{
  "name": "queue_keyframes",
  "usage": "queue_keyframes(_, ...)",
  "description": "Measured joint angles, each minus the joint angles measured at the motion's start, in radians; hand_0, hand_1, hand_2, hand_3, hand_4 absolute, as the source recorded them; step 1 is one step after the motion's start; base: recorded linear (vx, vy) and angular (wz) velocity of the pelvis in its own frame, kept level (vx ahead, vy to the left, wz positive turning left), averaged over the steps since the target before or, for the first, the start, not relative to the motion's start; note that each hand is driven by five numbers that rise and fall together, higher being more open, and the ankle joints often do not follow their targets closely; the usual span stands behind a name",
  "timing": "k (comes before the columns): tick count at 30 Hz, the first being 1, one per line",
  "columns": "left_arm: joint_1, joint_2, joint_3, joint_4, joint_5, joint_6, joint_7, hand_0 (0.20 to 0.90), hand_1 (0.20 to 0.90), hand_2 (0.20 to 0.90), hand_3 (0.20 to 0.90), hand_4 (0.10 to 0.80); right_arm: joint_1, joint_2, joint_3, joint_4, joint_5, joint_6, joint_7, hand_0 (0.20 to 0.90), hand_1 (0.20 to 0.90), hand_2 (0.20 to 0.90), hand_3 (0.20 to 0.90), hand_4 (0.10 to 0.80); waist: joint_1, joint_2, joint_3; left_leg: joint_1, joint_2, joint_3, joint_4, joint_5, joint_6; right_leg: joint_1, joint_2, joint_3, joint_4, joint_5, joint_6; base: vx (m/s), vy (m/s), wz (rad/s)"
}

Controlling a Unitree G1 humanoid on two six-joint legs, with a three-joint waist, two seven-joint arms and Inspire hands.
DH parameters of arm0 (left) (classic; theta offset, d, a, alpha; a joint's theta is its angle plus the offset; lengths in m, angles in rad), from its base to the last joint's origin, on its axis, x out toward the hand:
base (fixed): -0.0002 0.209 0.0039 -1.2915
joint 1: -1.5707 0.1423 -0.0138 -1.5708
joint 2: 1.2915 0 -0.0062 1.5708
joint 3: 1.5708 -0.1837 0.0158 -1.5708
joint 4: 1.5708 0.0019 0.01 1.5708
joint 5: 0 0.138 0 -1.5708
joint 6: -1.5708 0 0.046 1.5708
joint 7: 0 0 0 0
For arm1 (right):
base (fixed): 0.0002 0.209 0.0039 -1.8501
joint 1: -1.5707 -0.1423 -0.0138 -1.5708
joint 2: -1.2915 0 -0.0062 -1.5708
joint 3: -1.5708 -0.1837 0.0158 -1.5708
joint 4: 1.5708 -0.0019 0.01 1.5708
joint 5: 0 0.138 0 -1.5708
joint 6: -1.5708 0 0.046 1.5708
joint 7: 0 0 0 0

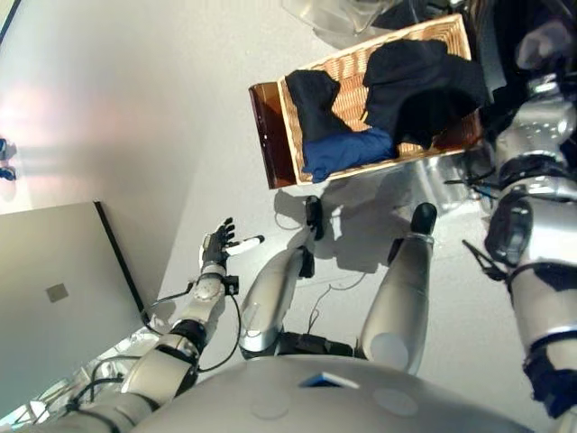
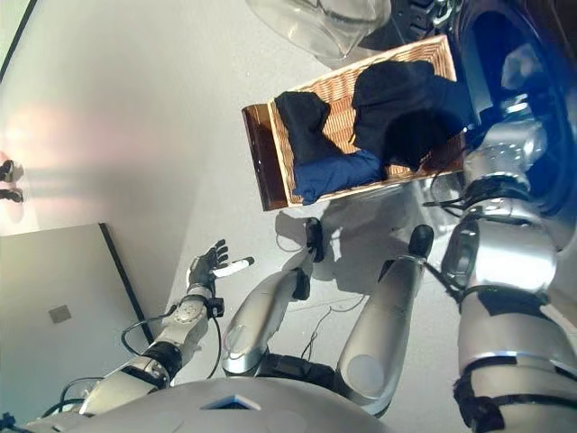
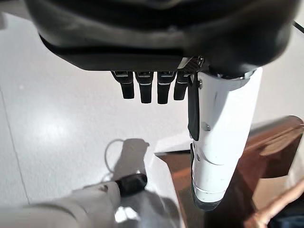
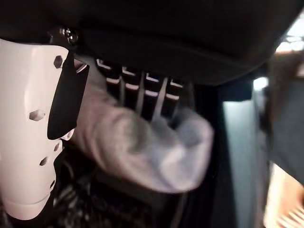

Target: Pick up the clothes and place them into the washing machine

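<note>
A wicker basket rests on a low dark brown box and holds black clothes and a blue garment. My right arm reaches up past the basket into the dark round opening of the washing machine. In the right wrist view my right hand has its fingers curled on a pale grey cloth, inside the dark drum. The cloth also shows in the left eye view. My left hand hangs open and empty over the floor, well short of the basket, with straight fingers.
The machine's clear door stands open beyond the basket. A pale panel with a dark edge lies on the floor at the left. The light floor spreads out left of the box.
</note>
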Motion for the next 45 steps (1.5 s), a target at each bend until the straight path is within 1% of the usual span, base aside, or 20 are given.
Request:
queue_keyframes(1, 0.0, -0.007, -0.001, 0.007, 0.0, 0.002, 0.0, 0.9, 0.9, 0.9, 0.9, 0.8, 0.017, 0.021, 0.007, 0.0, -0.005, 0.0, 0.005, 0.9, 0.9, 0.9, 0.9, 0.8, -0.001, -0.001, -0.003, 0.014, 0.002, -0.001, -0.006, 0.0, 0.0, 0.015, 0.001, -0.004, -0.006, 0.0, 0.0, 0.089, -0.008, -0.03)
queue_keyframes(3, 0.018, -0.024, 0.001, 0.037, 0.0, 0.014, 0.0, 0.9, 0.9, 0.9, 0.9, 0.8, 0.106, 0.096, 0.005, -0.021, -0.014, 0.001, 0.016, 0.9, 0.9, 0.9, 0.9, 0.8, -0.002, -0.013, -0.057, 0.05, 0.011, -0.001, -0.03, 0.0, -0.002, 0.055, 0.009, -0.013, -0.036, -0.001, 0.003, 0.088, -0.017, -0.09)
queue_keyframes(4, 0.036, -0.028, 0.001, 0.059, 0.0, 0.022, -0.001, 0.9, 0.9, 0.9, 0.9, 0.8, 0.185, 0.175, 0.028, -0.028, -0.015, 0.009, 0.037, 0.9, 0.9, 0.9, 0.9, 0.8, -0.006, -0.034, -0.095, 0.082, 0.018, -0.001, -0.046, 0.0, -0.004, 0.088, 0.014, -0.017, -0.055, 0.002, -0.001, 0.095, -0.046, -0.12)
queue_keyframes(8, 0.08, -0.031, 0.009, 0.084, 0.008, 0.039, -0.003, 0.9, 0.9, 0.9, 0.9, 0.8, 0.406, 0.296, 0.063, -0.035, -0.017, 0.066, 0.074, 0.9, 0.9, 0.9, 0.9, 0.8, -0.012, -0.09, -0.185, 0.184, 0.03, -0.007, -0.095, -0.005, -0.007, 0.208, 0.025, -0.046, -0.121, 0.002, 0.002, 0.055, -0.059, -0.03)
queue_keyframes(12, 0.086, -0.037, 0.042, 0.117, 0.034, 0.047, -0.011, 0.9, 0.9, 0.9, 0.9, 0.8, 0.56, 0.321, 0.096, -0.068, -0.043, 0.091, 0.095, 0.9, 0.9, 0.9, 0.9, 0.8, -0.026, -0.125, -0.218, 0.24, 0.038, -0.028, -0.111, -0.008, -0.005, 0.305, 0.031, -0.073, -0.194, 0.023, 0.008, 0.058, -0.083, 0.12)
queue_keyframes(16, 0.113, -0.017, 0.079, 0.153, 0.057, 0.061, -0.011, 0.9, 0.9, 0.9, 0.9, 0.8, 0.636, 0.308, 0.134, -0.009, -0.132, 0.145, 0.102, 0.9, 0.9, 0.9, 0.9, 0.8, -0.03, -0.17, -0.269, 0.278, 0.045, -0.036, -0.117, -0.016, -0.004, 0.382, 0.042, -0.079, -0.257, 0.034, 0.009, 0.017, -0.06, 0.06)
queue_keyframes(17, 0.108, -0.006, 0.096, 0.168, 0.07, 0.072, -0.01, 0.9, 0.9, 0.9, 0.9, 0.8, 0.672, 0.297, 0.17, -0.031, -0.202, 0.17, 0.096, 0.9, 0.9, 0.9, 0.9, 0.8, -0.04, -0.192, -0.284, 0.288, 0.05, -0.039, -0.117, -0.018, -0.005, 0.408, 0.047, -0.088, -0.286, 0.05, 0.011, 0.022, -0.041, 0.07)
queue_keyframes(18, 0.112, -0.001, 0.1, 0.172, 0.075, 0.075, -0.011, 0.9, 0.9, 0.9, 0.9, 0.8, 0.68, 0.289, 0.188, -0.03, -0.254, 0.183, 0.097, 0.9, 0.9, 0.9, 0.9, 0.8, -0.044, -0.2, -0.288, 0.294, 0.051, -0.04, -0.117, -0.021, -0.005, 0.421, 0.048, -0.09, -0.3, 0.055, 0.012, 0.057, -0.087, -0.01)
queue_keyframes(19, 0.126, 0.01, 0.115, 0.178, 0.1, 0.086, -0.011, 0.9, 0.9, 0.9, 0.9, 0.8, 0.69, 0.262, 0.272, -0.03, -0.396, 0.225, 0.097, 0.9, 0.9, 0.9, 0.9, 0.8, -0.052, -0.22, -0.297, 0.316, 0.052, -0.04, -0.117, -0.025, -0.003, 0.455, 0.052, -0.095, -0.333, 0.07, 0.012, 0.038, -0.046, -0.07)
queue_keyframes(22, 0.134, 0.033, 0.119, 0.193, 0.128, 0.088, -0.018, 0.9, 0.9, 0.9, 0.9, 0.8, 0.689, 0.234, 0.353, -0.031, -0.613, 0.268, 0.093, 0.9, 0.9, 0.9, 0.9, 0.8, -0.054, -0.25, -0.317, 0.34, 0.06, -0.036, -0.117, -0.032, -0.003, 0.502, 0.059, -0.093, -0.386, 0.093, 0.016, 0.06, -0.05, -0.08)
queue_keyframes(23, 0.138, 0.043, 0.12, 0.199, 0.151, 0.091, -0.02, 0.9, 0.9, 0.9, 0.9, 0.8, 0.679, 0.207, 0.442, -0.043, -0.797, 0.308, 0.087, 0.9, 0.9, 0.9, 0.9, 0.8, -0.053, -0.264, -0.323, 0.354, 0.062, -0.035, -0.117, -0.035, -0.003, 0.535, 0.063, -0.097, -0.427, 0.109, 0.017, 0.053, -0.036, -0.06)
queue_keyframes(24, 0.141, 0.048, 0.128, 0.202, 0.171, 0.096, -0.02, 0.9, 0.9, 0.9, 0.9, 0.8, 0.676, 0.158, 0.581, -0.114, -0.964, 0.368, 0.07, 0.9, 0.9, 0.9, 0.9, 0.8, -0.053, -0.269, -0.325, 0.364, 0.066, -0.033, -0.118, -0.039, -0.003, 0.563, 0.067, -0.097, -0.463, 0.126, 0.014, 0.055, -0.035, -0.06)
queue_keyframes(25, 0.143, 0.05, 0.134, 0.202, 0.184, 0.095, -0.019, 0.9, 0.9, 0.9, 0.9, 0.8, 0.68, 0.119, 0.649, -0.188, -1.088, 0.376, 0.075, 0.9, 0.9, 0.9, 0.9, 0.8, -0.053, -0.27, -0.326, 0.366, 0.065, -0.032, -0.118, -0.04, -0.003, 0.575, 0.068, -0.095, -0.49, 0.14, 0.015, 0.062, -0.035, -0.07)
queue_keyframes(27, 0.148, 0.052, 0.162, 0.2, 0.219, 0.095, -0.02, 0.9, 0.9, 0.9, 0.9, 0.8, 0.661, 0.07, 0.675, -0.275, -1.36, 0.366, 0.072, 0.9, 0.9, 0.9, 0.9, 0.8, -0.052, -0.273, -0.332, 0.365, 0.067, -0.035, -0.118, -0.043, -0.007, 0.603, 0.072, -0.094, -0.54, 0.167, 0.014, 0.058, -0.034, 0.05)
queue_keyframes(31, 0.168, 0.064, 0.164, 0.199, 0.249, 0.093, -0.018, 0.9, 0.9, 0.9, 0.9, 0.8, 0.633, 0.032, 0.731, -0.268, -1.639, 0.367, 0.068, 0.9, 0.9, 0.9, 0.9, 0.8, -0.032, -0.277, -0.34, 0.377, 0.068, -0.043, -0.119, -0.044, -0.009, 0.643, 0.078, -0.098, -0.597, 0.188, 0.011, -0.021, -0.038, 0.06)
queue_keyframes(34, 0.187, 0.069, 0.157, 0.091, 0.202, 0.075, -0.02, 0.9, 0.9, 0.9, 0.9, 0.8, 0.629, 0.019, 0.774, -0.244, -1.785, 0.388, 0.073, 0.9, 0.9, 0.9, 0.9, 0.8, -0.019, -0.276, -0.327, 0.344, 0.067, -0.071, -0.118, -0.029, -0.01, 0.633, 0.085, -0.121, -0.603, 0.201, 0.006, -0.094, -0.029, 0.23)
queue_keyframes(37, 0.174, 0.07, 0.157, 0.024, 0.125, 0.063, -0.021, 0.9, 0.9, 0.9, 0.9, 0.8, 0.624, 0.024, 0.777, -0.236, -1.827, 0.392, 0.073, 0.9, 0.9, 0.9, 0.9, 0.8, -0.017, -0.274, -0.314, 0.322, 0.067, -0.085, -0.118, -0.022, -0.012, 0.617, 0.087, -0.132, -0.603, 0.201, 0.005, -0.139, -0.044, 0.14)
queue_keyframes(39, 0.134, 0.078, 0.146, -0.049, 0.045, 0.055, -0.019, 0.9, 0.9, 0.9, 0.9, 0.8, 0.583, 0.032, 0.812, -0.227, -1.837, 0.406, 0.06, 0.9, 0.9, 0.9, 0.9, 0.8, -0.017, -0.271, -0.285, 0.278, 0.073, -0.087, -0.115, -0.011, -0.014, 0.56, 0.092, -0.13, -0.582, 0.2, 0.006, -0.163, -0.025, 0.01)
queue_keyframes(41, 0.033, 0.095, 0.128, -0.144, -0.015, 0.021, -0.019, 0.9, 0.9, 0.9, 0.9, 0.8, 0.498, 0.034, 0.838, -0.223, -1.84, 0.417, 0.049, 0.9, 0.9, 0.9, 0.9, 0.8, -0.015, -0.264, -0.208, 0.216, 0.077, -0.095, -0.115, 0.02, -0.013, 0.501, 0.099, -0.13, -0.573, 0.227, -0.005, -0.183, -0.012, 0.04)
queue_keyframes(45, -0.092, 0.125, 0.109, -0.313, -0.075, -0.025, 0.008, 0.9, 0.9, 0.9, 0.9, 0.8, 0.38, 0.04, 0.884, -0.197, -1.85, 0.415, 0.031, 0.9, 0.9, 0.9, 0.9, 0.8, 0.001, -0.267, -0.125, 0.133, 0.08, -0.095, -0.074, 0.025, -0.013, 0.396, 0.098, -0.124, -0.493, 0.213, -0.007, -0.139, -0.017, -0.02)
